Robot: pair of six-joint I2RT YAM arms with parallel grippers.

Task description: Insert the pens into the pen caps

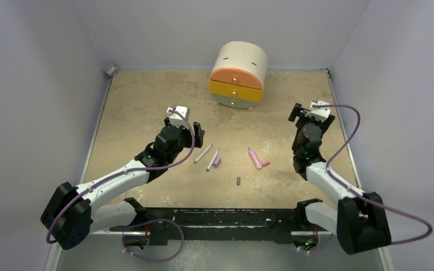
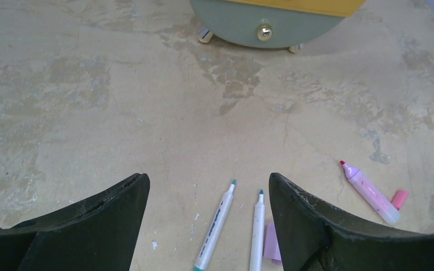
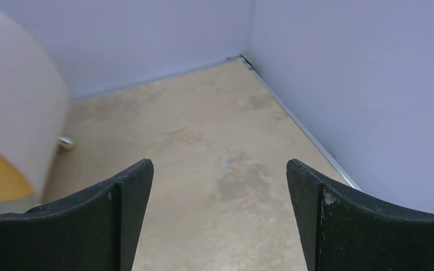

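You are looking at a robot test cell, most likely in a lab rather than a home or an office. The desk [image 1: 147,96], with its mottled sand-coloured top, is boxed in on three sides by plain pale lilac walls [image 1: 34,84], and a thin metal strip [image 1: 92,141] runs along the seam at each side. The left arm [image 1: 116,180] and the right arm [image 1: 328,180] are bolted to a dark rail [image 1: 220,217] at the near edge, with purple cables [image 1: 357,121] looping free from their wrists. A small rounded chest of drawers [image 1: 238,76] stands near the back wall, and a few pens [image 1: 203,154] lie loose on the top.
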